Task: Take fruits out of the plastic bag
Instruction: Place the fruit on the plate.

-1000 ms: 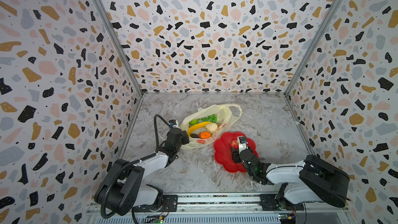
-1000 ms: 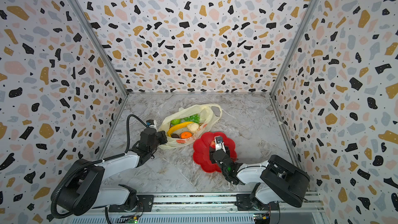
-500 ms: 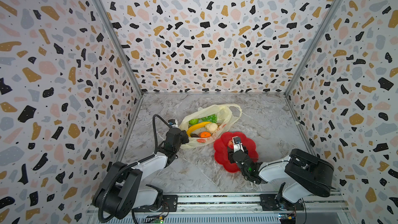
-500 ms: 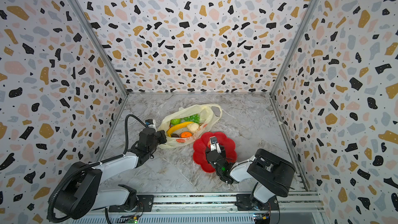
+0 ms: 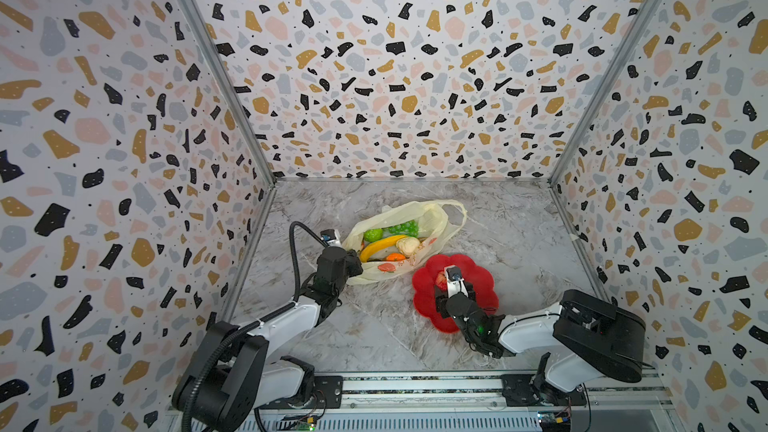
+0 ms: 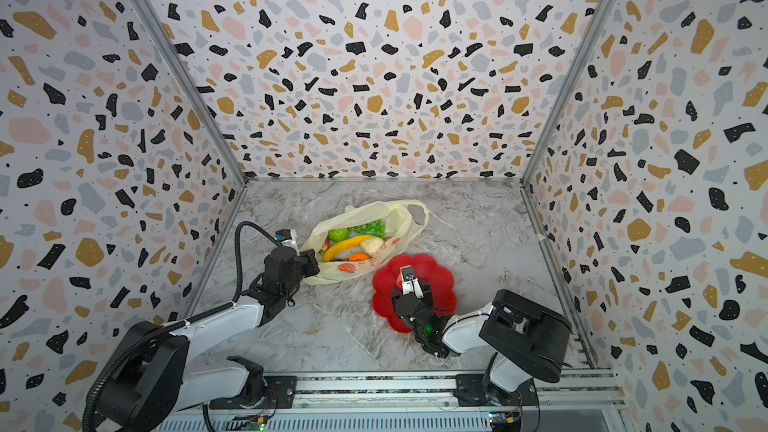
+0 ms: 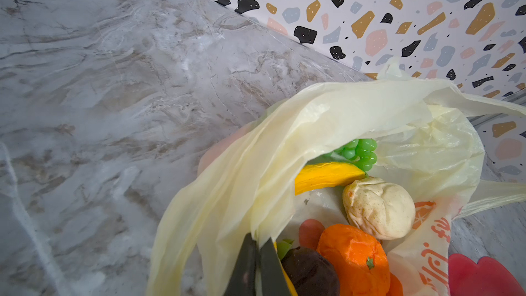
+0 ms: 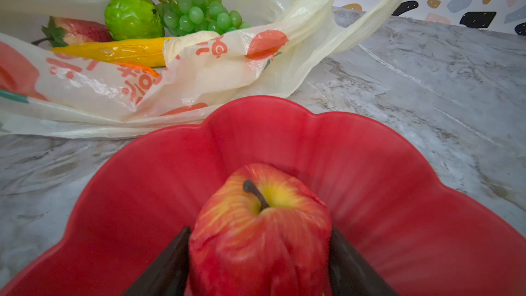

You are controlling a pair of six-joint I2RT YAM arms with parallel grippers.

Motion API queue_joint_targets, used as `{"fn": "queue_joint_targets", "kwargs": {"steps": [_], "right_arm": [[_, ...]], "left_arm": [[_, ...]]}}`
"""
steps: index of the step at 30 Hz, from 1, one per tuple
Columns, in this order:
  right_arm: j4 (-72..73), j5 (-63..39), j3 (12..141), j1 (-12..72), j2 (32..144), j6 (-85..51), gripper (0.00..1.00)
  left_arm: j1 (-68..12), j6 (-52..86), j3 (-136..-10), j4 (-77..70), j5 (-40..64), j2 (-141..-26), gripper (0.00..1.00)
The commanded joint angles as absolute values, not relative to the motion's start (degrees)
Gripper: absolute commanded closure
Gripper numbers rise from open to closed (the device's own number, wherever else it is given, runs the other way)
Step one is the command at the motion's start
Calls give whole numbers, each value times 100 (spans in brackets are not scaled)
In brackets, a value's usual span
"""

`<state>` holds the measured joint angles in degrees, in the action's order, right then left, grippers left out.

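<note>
On a marbled counter (image 5: 519,234) walled in by speckled panels, both top views show the pale yellow plastic bag (image 5: 432,218) (image 6: 395,214) lying open on its side toward the back. A banana (image 5: 380,245), grapes (image 5: 401,227), a green citrus (image 5: 372,234), an orange (image 5: 395,256) and a beige pear-like piece (image 5: 408,245) crowd its mouth. The left pincer (image 5: 355,268) meets the bag's near edge. Just beside the bag sits a red flower-shaped plate (image 5: 478,272), with the right pincer (image 5: 446,284) low over it.

From the left wrist, the left pincer (image 7: 258,240) is clenched on a fold of the plastic bag (image 7: 313,126), its dark fingers (image 7: 244,260) pressed together with the film pinched between them. Under the lifted film lie the banana (image 7: 324,176), grapes (image 7: 361,152), beige pear-like piece (image 7: 378,209) and orange (image 7: 353,254). A corner of the plate (image 7: 484,277) shows beyond the bag.

From the right wrist, a red apple (image 8: 262,232) stands stem-up in the hollow of the plate (image 8: 398,195), out of the bag. The right pincer (image 8: 260,230) flanks it, one finger (image 8: 170,263) close against each side. Whether it grips the apple or has let go cannot be told. Behind the plate, a strawberry (image 8: 82,32), the green citrus (image 8: 132,14), grapes (image 8: 199,15) and banana (image 8: 122,51) lie inside the printed bag (image 8: 199,81).
</note>
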<state>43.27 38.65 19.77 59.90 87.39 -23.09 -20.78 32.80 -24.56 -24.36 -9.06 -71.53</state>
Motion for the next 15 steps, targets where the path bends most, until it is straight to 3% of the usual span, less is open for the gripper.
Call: {"fn": "queue_joint_targets", "kwargs": {"steps": [1, 15], "right_arm": [[4195, 4016, 1977, 6007, 8559, -2382, 25], [3827, 3967, 2074, 6009, 8457, -2505, 19]], "left_arm": [[-2044, 3270, -2433, -2563, -970, -7128, 93], [-2028, 3270, -2429, -2566, -975, -7154, 93]]}}
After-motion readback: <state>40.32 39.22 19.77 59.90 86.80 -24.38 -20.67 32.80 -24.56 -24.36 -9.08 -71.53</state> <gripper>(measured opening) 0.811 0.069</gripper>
